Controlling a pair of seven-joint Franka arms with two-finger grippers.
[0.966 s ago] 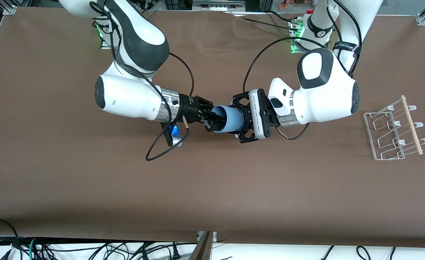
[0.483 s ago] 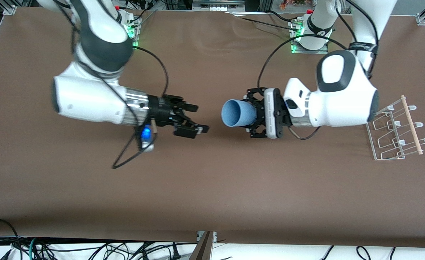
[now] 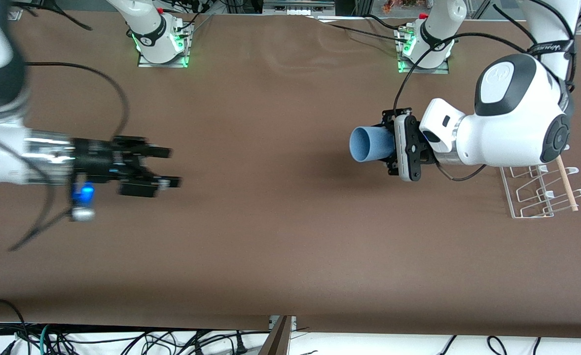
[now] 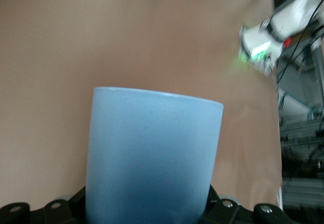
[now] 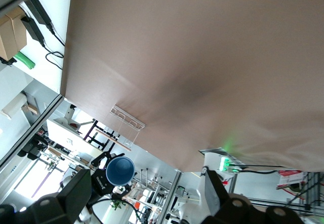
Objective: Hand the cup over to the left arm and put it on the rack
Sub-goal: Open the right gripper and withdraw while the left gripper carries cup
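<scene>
Since handover, right gripper (image 3: 164, 167) withdrawn, fingers spread; left gripper (image 3: 391, 143) holds cup (image 3: 367, 144).

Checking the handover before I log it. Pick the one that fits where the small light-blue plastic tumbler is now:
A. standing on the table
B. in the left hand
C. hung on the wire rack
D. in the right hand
B: the left hand is shut on the small light-blue plastic tumbler; the right hand is open and empty.
</scene>
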